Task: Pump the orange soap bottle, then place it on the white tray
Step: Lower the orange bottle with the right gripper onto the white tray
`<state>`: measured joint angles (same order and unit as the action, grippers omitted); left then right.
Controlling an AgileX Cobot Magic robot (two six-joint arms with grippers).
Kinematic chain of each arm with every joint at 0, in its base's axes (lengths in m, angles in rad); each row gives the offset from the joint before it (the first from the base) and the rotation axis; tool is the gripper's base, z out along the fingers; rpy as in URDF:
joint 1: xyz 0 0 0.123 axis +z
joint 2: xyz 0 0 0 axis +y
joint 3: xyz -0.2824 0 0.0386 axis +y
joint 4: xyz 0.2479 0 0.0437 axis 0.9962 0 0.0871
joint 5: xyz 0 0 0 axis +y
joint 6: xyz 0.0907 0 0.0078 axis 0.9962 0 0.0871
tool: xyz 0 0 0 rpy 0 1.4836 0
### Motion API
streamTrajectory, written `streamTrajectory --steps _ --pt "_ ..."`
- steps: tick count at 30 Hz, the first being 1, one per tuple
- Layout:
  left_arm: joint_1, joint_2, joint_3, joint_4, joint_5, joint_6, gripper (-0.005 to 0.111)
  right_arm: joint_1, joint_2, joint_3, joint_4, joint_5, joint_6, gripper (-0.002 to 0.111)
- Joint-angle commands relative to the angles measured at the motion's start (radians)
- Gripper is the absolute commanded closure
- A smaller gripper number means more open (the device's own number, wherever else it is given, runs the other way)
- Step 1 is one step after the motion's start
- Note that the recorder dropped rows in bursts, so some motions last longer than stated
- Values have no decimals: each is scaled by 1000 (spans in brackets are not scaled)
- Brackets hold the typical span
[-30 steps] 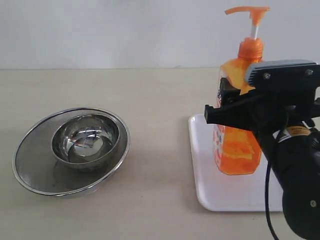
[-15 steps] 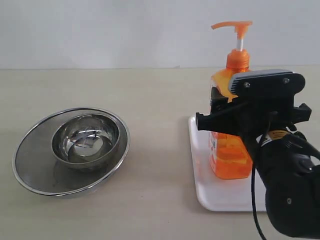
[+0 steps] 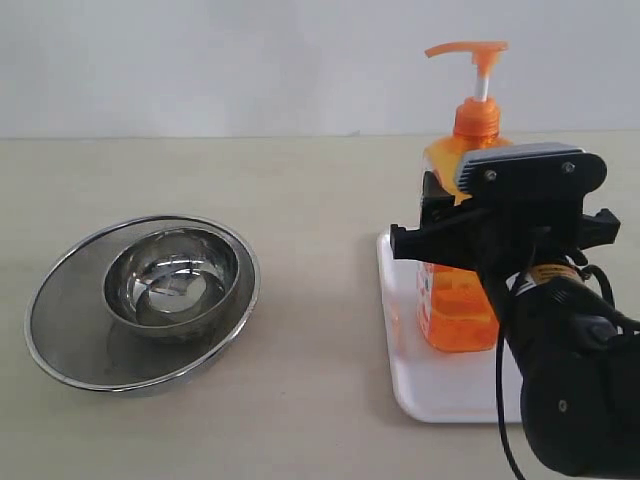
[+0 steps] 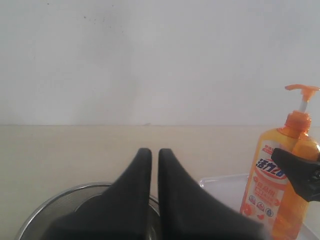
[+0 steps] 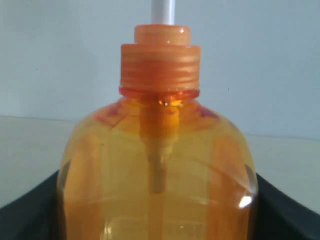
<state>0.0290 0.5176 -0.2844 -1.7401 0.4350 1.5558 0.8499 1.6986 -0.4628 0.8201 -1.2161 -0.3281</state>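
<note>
Between the clamping jaws of the right gripper (image 3: 460, 230), the orange soap bottle (image 3: 458, 310) stands upright, its base apparently resting on the white tray (image 3: 397, 330) beneath the hand. Placement looks nearly complete; release and withdrawal remain, and pumping cannot be verified. Well apart, the left gripper (image 4: 151, 165) hangs pinched together, empty, short of the steel bowls (image 3: 140, 300).

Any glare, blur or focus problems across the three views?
Exterior view: even light, sharp, with mirror reflections in the steel bowls. Left wrist view: hazy, the left gripper a dark, soft mass. Right wrist view: the orange soap bottle fills the frame, with one small glint.
</note>
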Motion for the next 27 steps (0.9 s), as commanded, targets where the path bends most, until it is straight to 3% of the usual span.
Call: streamTrajectory --steps 1,3,5,7,8,12,27 --pt "1 -3 6 -4 9 7 102 -4 3 -4 -8 -5 1 108" --pt "1 -3 6 -4 9 7 102 -4 3 -4 -23 -5 1 107" --pt "1 -3 6 -4 5 7 102 -4 3 -4 -27 -5 1 98" --pt "1 -3 6 -4 3 7 102 -4 3 -4 -27 -5 1 77" --pt "1 -3 6 -4 3 7 102 -4 3 -4 -25 -5 1 59" --pt "1 -3 6 -4 3 7 102 -4 3 -4 -5 -5 1 35" --pt "1 -3 6 -4 3 7 102 -4 -1 -4 33 7 -21 34"
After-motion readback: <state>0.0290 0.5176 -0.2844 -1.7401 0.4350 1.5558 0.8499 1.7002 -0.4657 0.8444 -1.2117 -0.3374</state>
